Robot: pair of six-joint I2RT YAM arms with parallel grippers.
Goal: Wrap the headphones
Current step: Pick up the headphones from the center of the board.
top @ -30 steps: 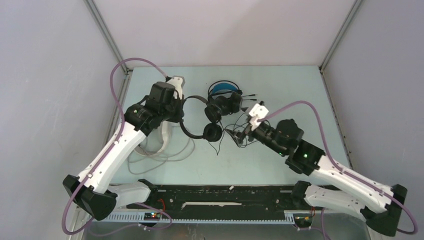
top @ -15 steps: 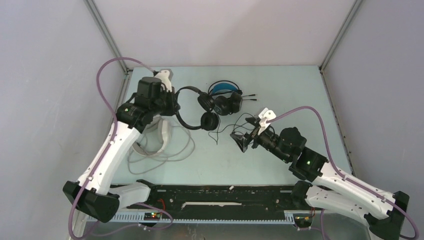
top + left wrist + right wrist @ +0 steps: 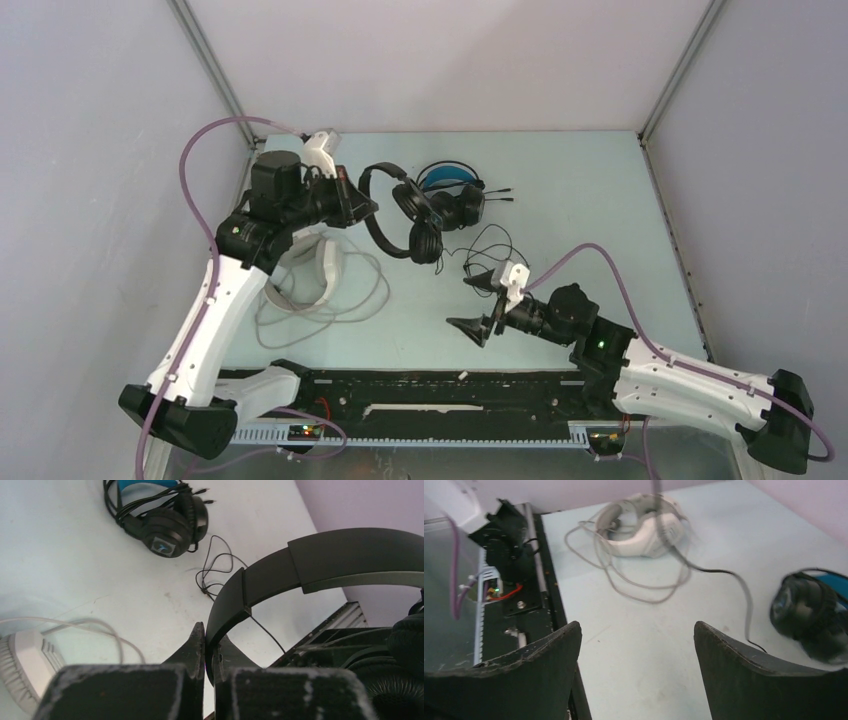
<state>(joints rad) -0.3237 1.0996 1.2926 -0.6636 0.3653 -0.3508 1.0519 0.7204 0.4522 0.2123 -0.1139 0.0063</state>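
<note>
Since a second ago the right gripper [image 3: 477, 303] has drawn back toward the lower centre, jaws wide and empty. The left gripper [image 3: 352, 205], at upper left, has risen, clamped on the headband of the all-black headphones [image 3: 405, 215]. The blue-banded pair [image 3: 448, 190] lies at upper centre, and the white pair [image 3: 325, 262] lies left of centre on the table [image 3: 580, 200].

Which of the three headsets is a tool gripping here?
The all-black pair: the left tool is shut on its headband. The blue-banded pair and the white pair lie untouched on the table.
</note>
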